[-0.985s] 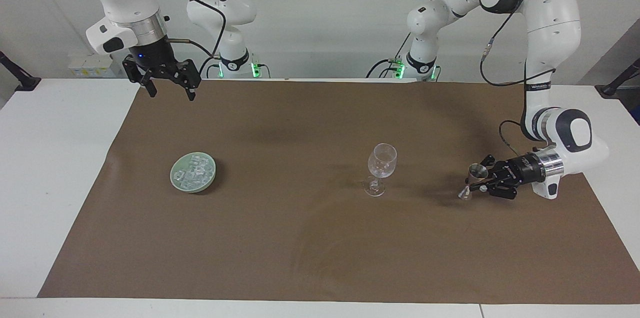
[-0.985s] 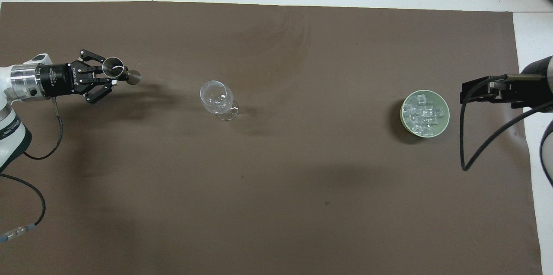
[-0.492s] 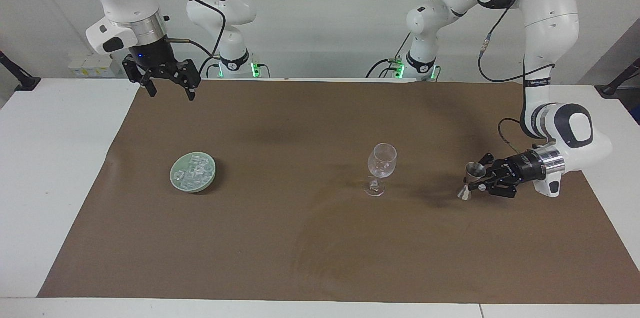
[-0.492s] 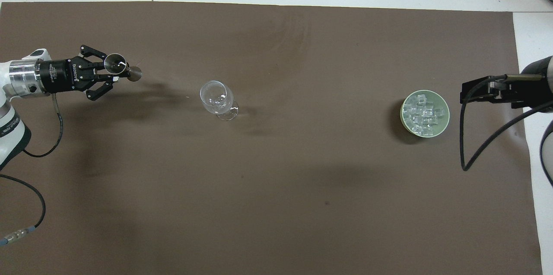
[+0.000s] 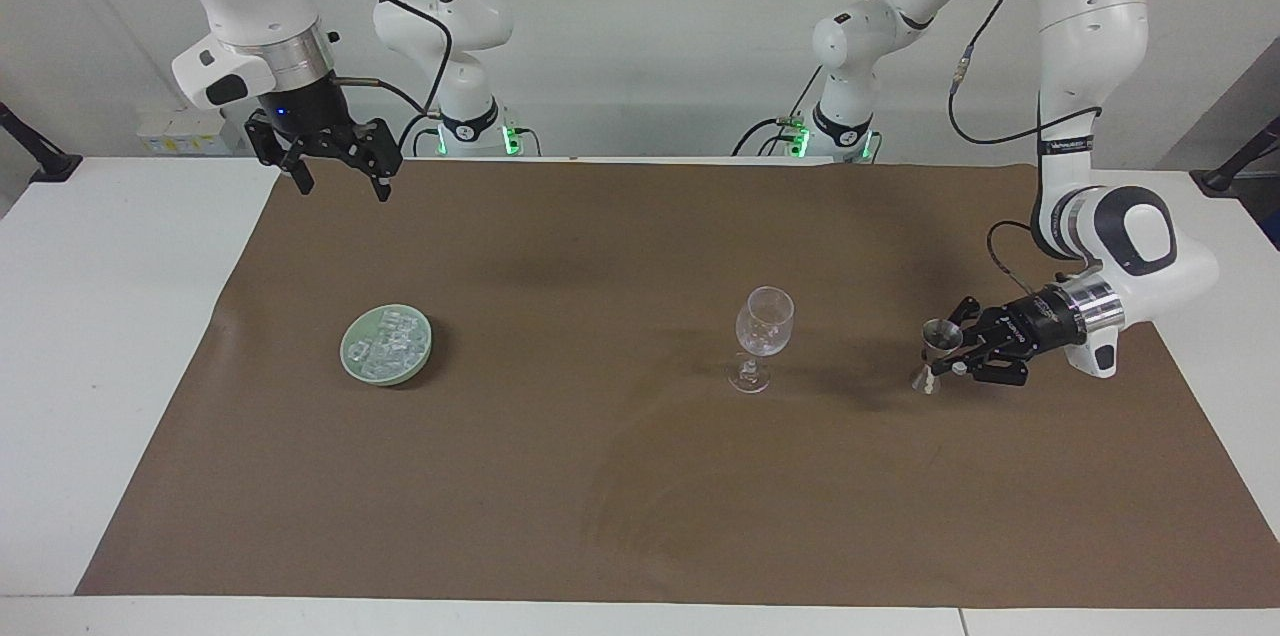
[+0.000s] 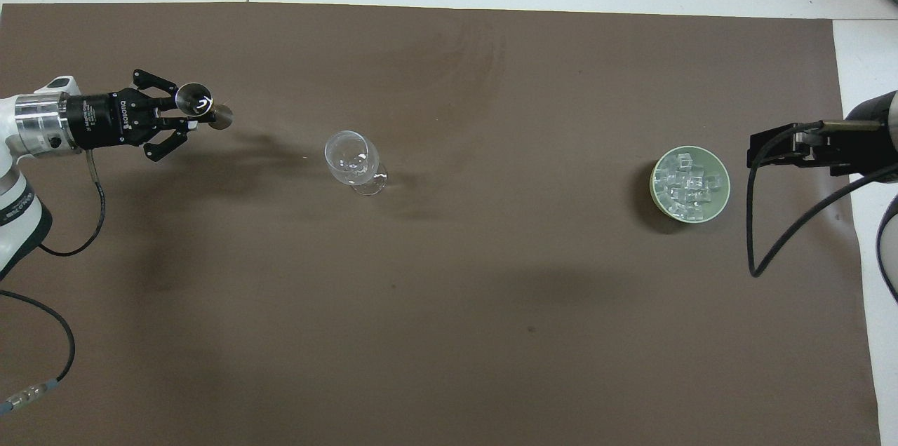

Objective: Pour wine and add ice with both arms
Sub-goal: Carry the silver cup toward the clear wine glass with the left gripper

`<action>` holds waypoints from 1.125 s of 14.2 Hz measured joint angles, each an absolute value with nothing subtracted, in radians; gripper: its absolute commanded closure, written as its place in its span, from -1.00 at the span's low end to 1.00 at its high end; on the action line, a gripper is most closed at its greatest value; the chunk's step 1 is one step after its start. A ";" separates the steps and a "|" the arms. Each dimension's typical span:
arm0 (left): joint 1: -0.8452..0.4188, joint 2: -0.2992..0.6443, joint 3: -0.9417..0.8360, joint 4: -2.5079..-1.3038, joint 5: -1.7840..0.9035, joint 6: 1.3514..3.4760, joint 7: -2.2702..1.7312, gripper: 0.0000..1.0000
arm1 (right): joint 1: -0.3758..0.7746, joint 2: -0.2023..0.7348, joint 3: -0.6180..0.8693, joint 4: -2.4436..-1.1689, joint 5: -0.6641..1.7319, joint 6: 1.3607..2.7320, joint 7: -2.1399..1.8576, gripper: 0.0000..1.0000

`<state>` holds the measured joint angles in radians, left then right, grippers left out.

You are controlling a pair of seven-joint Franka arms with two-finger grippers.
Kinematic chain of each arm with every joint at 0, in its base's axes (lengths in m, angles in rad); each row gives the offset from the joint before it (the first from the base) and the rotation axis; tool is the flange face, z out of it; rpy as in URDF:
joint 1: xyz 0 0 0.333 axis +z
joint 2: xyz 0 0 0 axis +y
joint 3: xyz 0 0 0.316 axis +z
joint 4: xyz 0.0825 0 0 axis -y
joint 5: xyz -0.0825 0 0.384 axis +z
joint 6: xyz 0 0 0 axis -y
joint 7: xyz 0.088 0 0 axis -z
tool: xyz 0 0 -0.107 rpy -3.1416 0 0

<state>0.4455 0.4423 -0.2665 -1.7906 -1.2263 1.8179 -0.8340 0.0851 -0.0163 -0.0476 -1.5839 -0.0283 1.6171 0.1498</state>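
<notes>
Two white arms are working over a brown mat (image 5: 640, 516) that is covering the table, and the wine glass (image 5: 762, 336) standing upright near the mat's middle is serving as the landmark.

Starting at the right arm's end of the table in the facing view, the right gripper (image 5: 338, 178) is hanging high in the air over the mat's edge nearest the robots, its fingers spread apart and holding nothing; this arm is waiting. Below it and well apart from it, the ice (image 5: 388, 344) is lying heaped in a pale green dish (image 5: 352, 363), clear cubes piled together, with the dish sitting flat on the mat. From the wine glass, the dish is lying well away toward the right arm's end, about as far from the robots as the glass. In the overhead view the cubes (image 6: 689, 183) are filling the dish's centre, and the right gripper (image 6: 761, 151) is showing just beside the dish's rim (image 6: 656, 186).

Moving on toward the left arm's end, the wine glass is looking empty. Past it, the left gripper (image 5: 945, 368) is reaching in sideways, low over the mat, its fingers clamped on the waist of a metal jigger (image 5: 934, 348), which is standing upright. The jigger (image 6: 202, 104) is sitting near the glass, and very far from the ice.
</notes>
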 measured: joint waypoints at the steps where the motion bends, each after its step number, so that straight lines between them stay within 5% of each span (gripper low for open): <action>1: 0.446 0.427 -0.266 -1.804 -1.234 1.822 -0.834 1.00 | 0.085 -0.016 -0.048 -1.584 -0.028 1.617 0.150 -1.00; 8: 0.444 0.311 -0.267 -1.913 -1.285 1.889 -0.835 1.00 | 0.085 -0.016 -0.048 -1.584 -0.028 1.617 0.150 -1.00; 16: 0.298 0.118 -0.270 -2.089 -1.399 2.162 -0.838 1.00 | 0.085 -0.016 -0.048 -1.584 -0.028 1.617 0.150 -1.00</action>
<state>0.2980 0.1181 -0.2695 -2.0887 -1.3994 2.1616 -0.8383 0.0851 -0.0163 -0.0476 -1.5839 -0.0283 1.6171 0.1498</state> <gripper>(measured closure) 0.784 0.000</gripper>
